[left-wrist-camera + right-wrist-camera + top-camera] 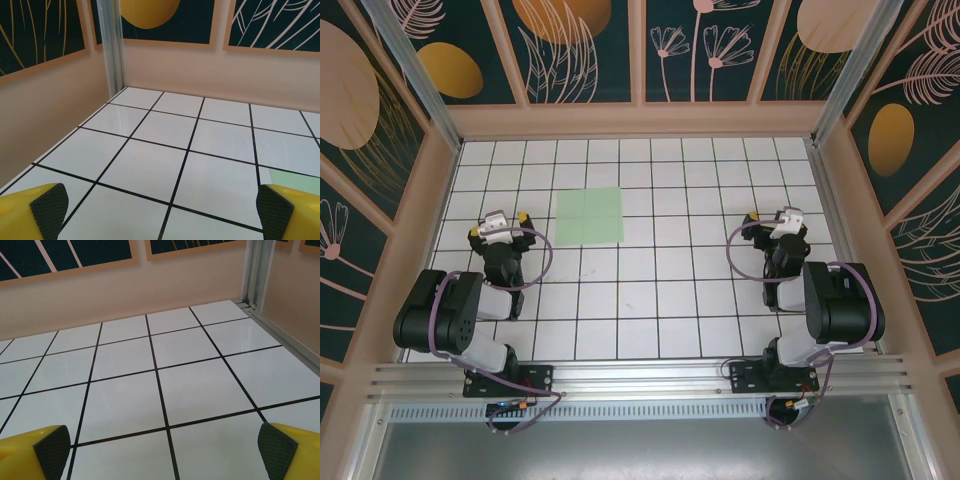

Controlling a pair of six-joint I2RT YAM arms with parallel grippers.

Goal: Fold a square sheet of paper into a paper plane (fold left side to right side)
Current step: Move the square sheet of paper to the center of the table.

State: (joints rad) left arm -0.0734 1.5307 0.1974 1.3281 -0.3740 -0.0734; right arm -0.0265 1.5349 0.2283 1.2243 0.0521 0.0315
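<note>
Well, I am looking down from the top camera, and the square sheet of paper [590, 216] is lying flat on the white tiled table [670, 300]. It is sitting just to the right of the left pincer [505, 221], near it but not touching it. The right pincer [772, 222] is hanging well apart from the paper, far off on its other side. Both pincers are looking very small from up here, so I am having a hard time making out their fingers.

The wrist cameras are helping me. The left pincer [162, 212] is standing wide open with nothing between its yellow fingers, and its black pads [49, 207] are getting cut off by the bottom edge. Past its right finger, a small green corner of the paper [300, 176] is peeking out; the finger and the picture's edge are hiding the rest. The right pincer [162, 452] is standing wide open too, holding nothing, with bare tiles lying ahead of it. Its fingers are also getting cut off at the bottom.

Faint lines are crossing the paper, and I am not able to tell if they are folds or tile lines showing through.
</note>
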